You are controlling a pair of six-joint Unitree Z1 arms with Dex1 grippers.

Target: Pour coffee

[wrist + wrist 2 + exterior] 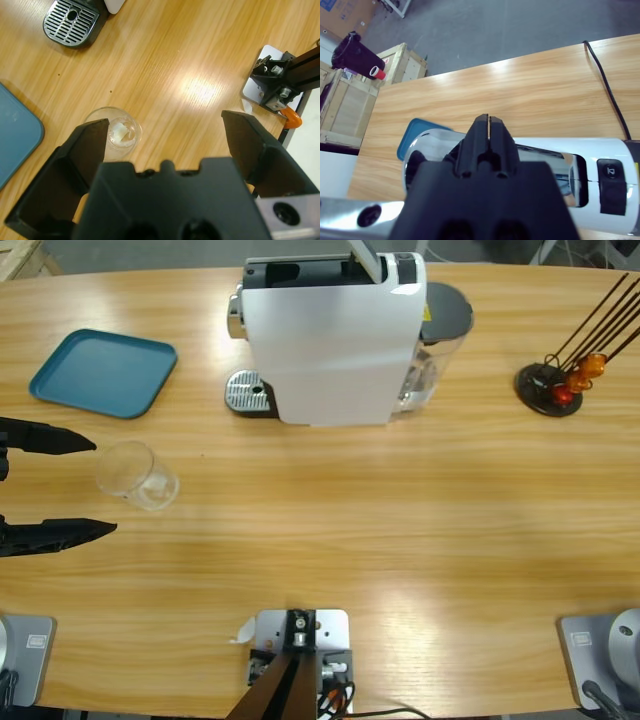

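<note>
A small clear glass tumbler stands on the wooden table at the left; no coffee shows in it. My left gripper comes in from the left edge, open, with its black tips on either side of the tumbler and short of it. In the left wrist view the tumbler sits just ahead of one finger, off the centre of the left gripper. My right gripper is shut, held over the top of the white coffee machine, above its chrome lever.
The white coffee machine stands at the back middle, with a metal drip grate at its left and a water tank at its right. A teal tray lies back left. A black capsule stand with orange capsules is back right.
</note>
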